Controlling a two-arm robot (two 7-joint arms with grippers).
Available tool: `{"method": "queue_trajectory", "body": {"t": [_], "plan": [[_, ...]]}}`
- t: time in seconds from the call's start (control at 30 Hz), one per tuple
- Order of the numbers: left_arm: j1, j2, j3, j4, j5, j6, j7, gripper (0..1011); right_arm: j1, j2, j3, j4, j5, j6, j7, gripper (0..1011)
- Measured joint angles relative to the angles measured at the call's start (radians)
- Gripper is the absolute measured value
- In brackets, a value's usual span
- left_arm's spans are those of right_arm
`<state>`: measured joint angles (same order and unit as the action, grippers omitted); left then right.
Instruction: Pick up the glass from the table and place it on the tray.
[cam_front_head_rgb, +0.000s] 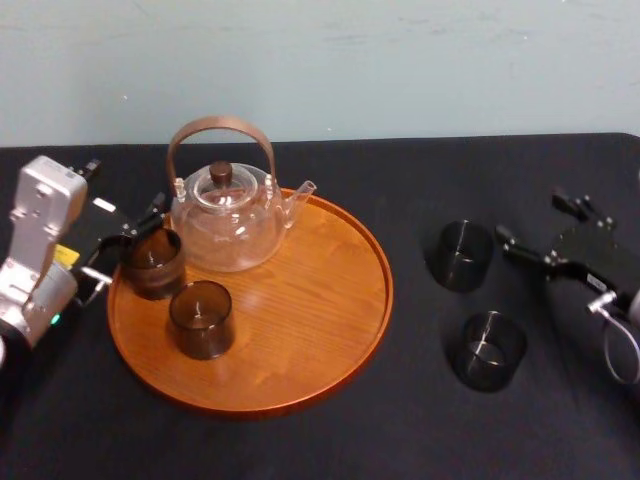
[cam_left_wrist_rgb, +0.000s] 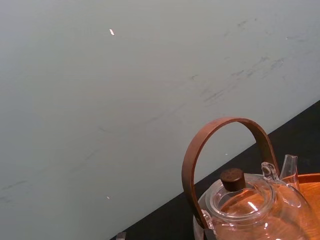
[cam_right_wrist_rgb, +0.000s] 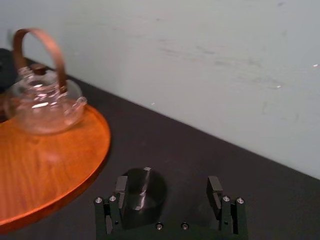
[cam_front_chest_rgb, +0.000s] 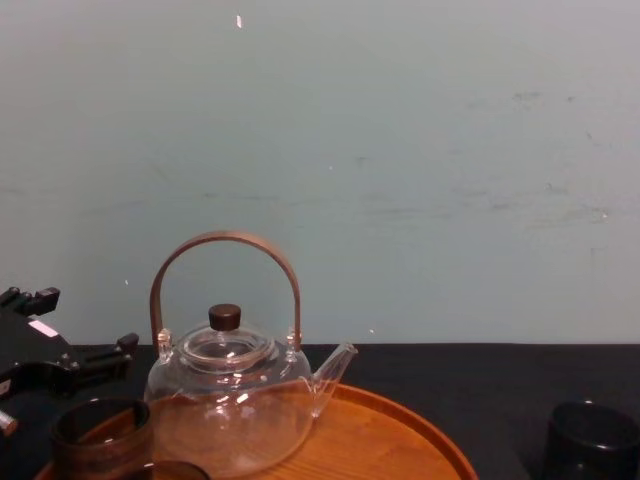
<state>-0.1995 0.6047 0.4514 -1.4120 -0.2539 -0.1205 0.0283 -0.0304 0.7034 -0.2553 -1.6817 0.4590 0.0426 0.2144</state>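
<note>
Though close, glass (cam_right_wrist_rgb: 142, 192) beyond right pincer (cam_right_wrist_rgb: 168, 183)

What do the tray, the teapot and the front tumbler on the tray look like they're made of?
Tray: wood, likely varnished; orange-brown with visible grain and soft sheen. Teapot: clear glass, see-through with highlights; its arched handle looks like brown wood, though that's unsure. Front tumbler: smoky dark glass, translucent.
</note>
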Motion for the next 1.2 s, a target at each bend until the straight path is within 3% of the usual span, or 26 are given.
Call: {"method": "queue_trajectory", "body": {"t": [0.63, 1.2], "plan": [[0.000, 0.000, 0.000, 0.000, 0.000, 0.000, 0.000, 1001, -0.148, 0.117, 0.068, -0.075, 0.020, 0.011, 0.195, 1002], [0.000, 0.000, 0.000, 0.000, 0.000, 0.000, 0.000, 1001, -0.205, 0.140, 0.102, -0.119, -0.005, 0.016, 0.279, 1002]]}}
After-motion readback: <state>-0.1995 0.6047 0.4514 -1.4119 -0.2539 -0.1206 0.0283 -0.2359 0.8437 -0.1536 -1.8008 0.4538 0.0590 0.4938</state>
